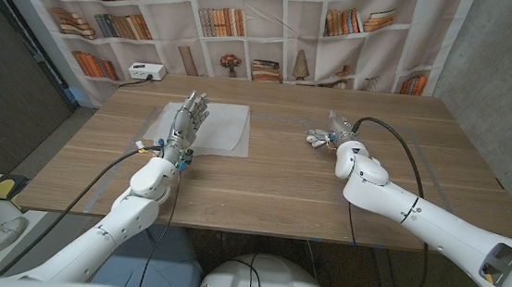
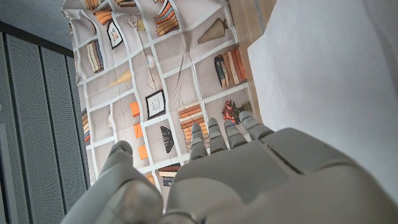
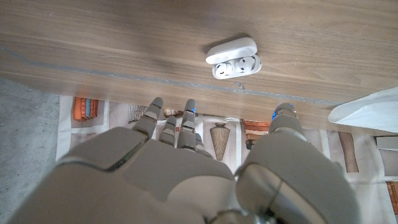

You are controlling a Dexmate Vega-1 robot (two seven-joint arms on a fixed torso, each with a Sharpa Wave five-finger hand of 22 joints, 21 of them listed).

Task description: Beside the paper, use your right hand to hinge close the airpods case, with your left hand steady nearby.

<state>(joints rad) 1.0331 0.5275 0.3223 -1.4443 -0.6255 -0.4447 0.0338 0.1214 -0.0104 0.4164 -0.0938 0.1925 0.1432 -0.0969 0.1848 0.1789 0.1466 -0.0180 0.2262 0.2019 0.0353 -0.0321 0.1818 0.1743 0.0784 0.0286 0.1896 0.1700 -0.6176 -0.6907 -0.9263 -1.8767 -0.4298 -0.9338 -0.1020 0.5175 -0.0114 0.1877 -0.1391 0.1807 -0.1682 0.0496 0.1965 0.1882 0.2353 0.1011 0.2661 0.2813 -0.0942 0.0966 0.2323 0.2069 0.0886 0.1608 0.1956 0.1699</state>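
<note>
— Nearest the table's (image 1: pixel 261 195) front edge, what do you see?

— Both forearms come in from the bottom corners. The left hand (image 1: pixel 187 119) reaches out over the near part of the white paper (image 1: pixel 225 127), fingers stretched forward and a little spread, holding nothing. From the left wrist view that hand (image 2: pixel 249 174) shows its palm side, with the paper (image 2: pixel 329 81) beside it.

— And the right hand?

— The right hand (image 1: pixel 339 132) sits right of the table's middle, well apart from the left. In the right wrist view the right hand (image 3: pixel 186 168) has its fingers extended and separated, with nothing between them.

— Where is the airpods case?

— The airpods case (image 1: pixel 315 138) lies on the bare wood just beside the right hand, on the side facing the paper, with a stretch of table between case and paper. In the right wrist view the airpods case (image 3: pixel 233 59) has its lid hinged up and the earbuds show inside; the fingertips are near it but apart from it.

— Farther back?

— A white power strip (image 1: pixel 145 72) sits at the far left corner of the table, and behind it hangs a bookshelf backdrop (image 1: pixel 248 22).
</note>
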